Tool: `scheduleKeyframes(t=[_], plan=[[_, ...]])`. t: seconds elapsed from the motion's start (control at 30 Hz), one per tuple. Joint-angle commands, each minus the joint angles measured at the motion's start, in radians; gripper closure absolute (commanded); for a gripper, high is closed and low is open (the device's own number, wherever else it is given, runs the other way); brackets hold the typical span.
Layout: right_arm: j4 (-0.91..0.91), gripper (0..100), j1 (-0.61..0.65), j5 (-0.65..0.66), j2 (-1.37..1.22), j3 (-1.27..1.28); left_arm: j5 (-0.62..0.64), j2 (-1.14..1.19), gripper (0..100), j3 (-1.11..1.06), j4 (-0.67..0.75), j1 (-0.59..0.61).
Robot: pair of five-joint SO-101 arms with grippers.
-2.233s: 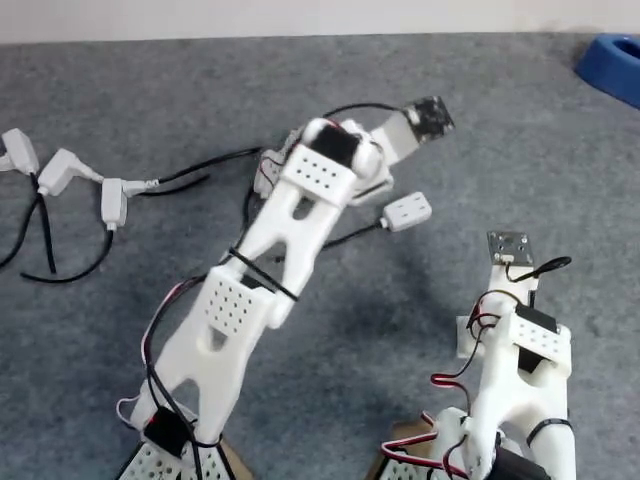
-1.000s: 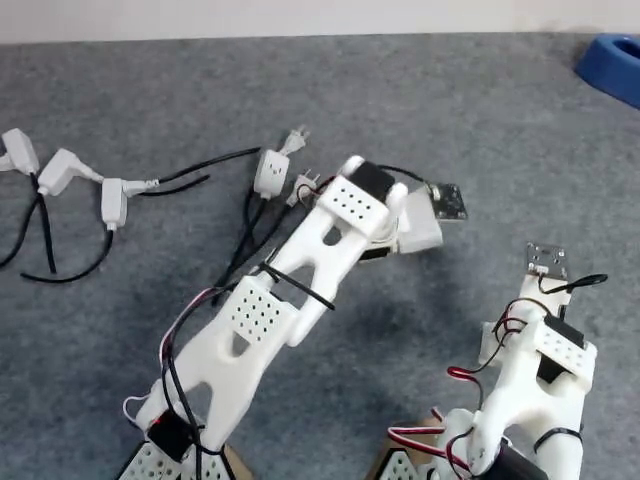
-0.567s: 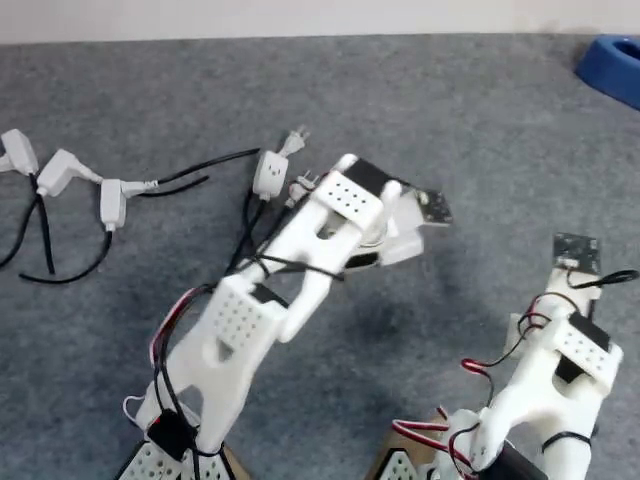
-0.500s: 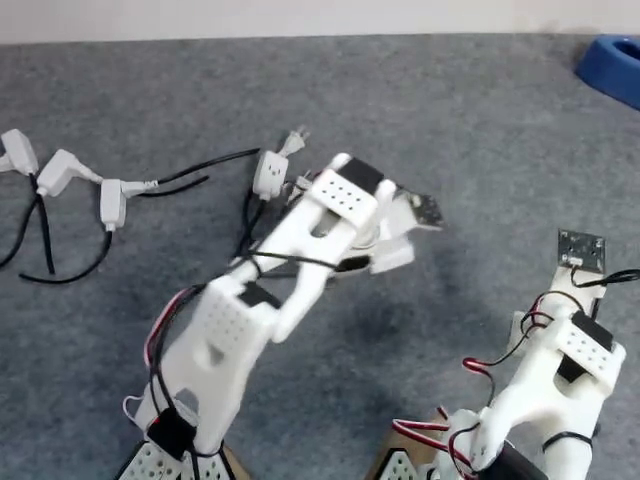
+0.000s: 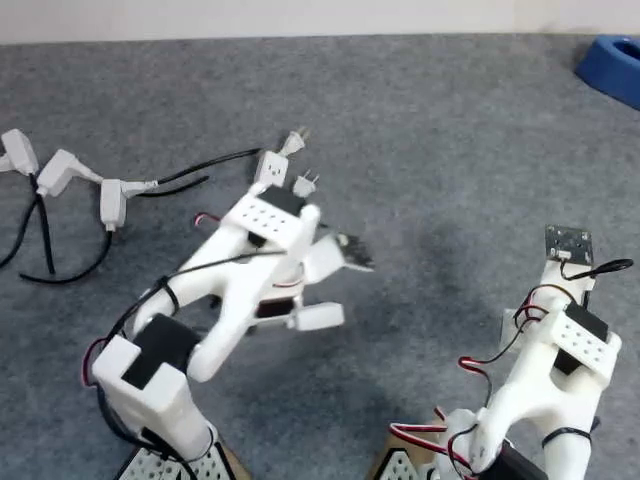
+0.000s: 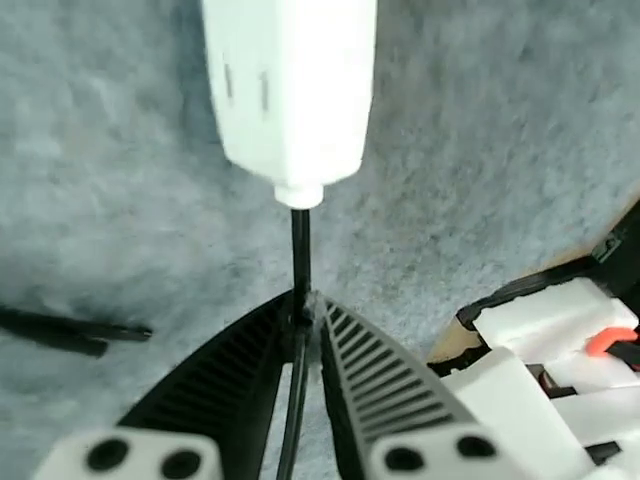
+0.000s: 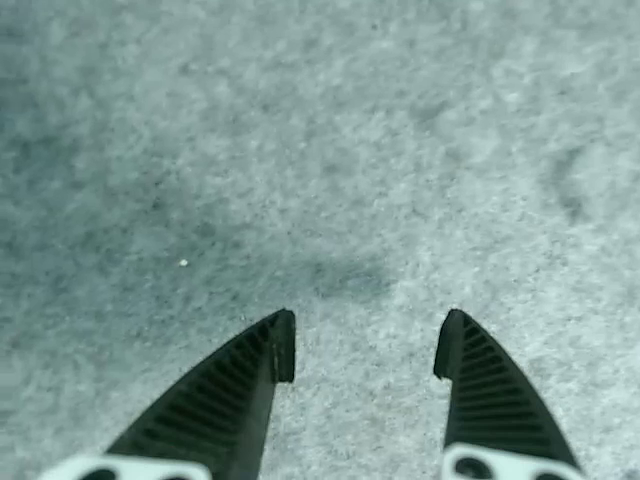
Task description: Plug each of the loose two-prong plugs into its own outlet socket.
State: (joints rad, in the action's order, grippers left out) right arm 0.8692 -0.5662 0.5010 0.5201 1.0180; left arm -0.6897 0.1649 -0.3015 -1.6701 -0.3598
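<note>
grey carpet (image 5: 470, 140) | left gripper (image 6: 310, 312) pinching black cord (image 6: 299, 235) at white outlet socket (image 6: 290, 90), frame centre | right gripper (image 7: 365, 345) spread, right of frame

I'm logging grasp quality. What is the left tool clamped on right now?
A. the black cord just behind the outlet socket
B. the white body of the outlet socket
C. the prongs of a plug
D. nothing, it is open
A: in the left wrist view the left tool is shut on the black cord, and the white outlet socket sits beyond its tips, clear of them.
</note>
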Motion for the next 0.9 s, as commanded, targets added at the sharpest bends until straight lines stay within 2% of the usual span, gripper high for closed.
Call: scheduleKeyframes(t=[0.0,0.2,0.3,0.5,0.6,0.73,0.87], plan=[[0.007,77.0,0.007,0.008,0.002,-0.038,-0.046,0.004,99,-0.084,0.038,0.015],[0.007,77.0,0.010,0.008,0.004,-0.036,-0.044,0.130,99,-0.088,0.041,0.002],[0.007,77.0,0.010,0.008,0.005,-0.036,-0.046,0.162,99,-0.088,0.103,-0.004],[0.004,77.0,0.004,0.014,0.001,-0.036,-0.068,0.058,99,-0.096,0.196,-0.033],[0.004,77.0,0.007,0.014,0.001,-0.036,-0.012,0.005,93,-0.096,0.230,-0.028],[0.004,77.0,0.012,0.014,0.001,-0.036,-0.035,-0.019,81,-0.096,0.187,-0.031],[0.004,77.0,0.012,0.009,0.001,-0.041,-0.097,-0.030,85,-0.087,0.141,-0.004]])
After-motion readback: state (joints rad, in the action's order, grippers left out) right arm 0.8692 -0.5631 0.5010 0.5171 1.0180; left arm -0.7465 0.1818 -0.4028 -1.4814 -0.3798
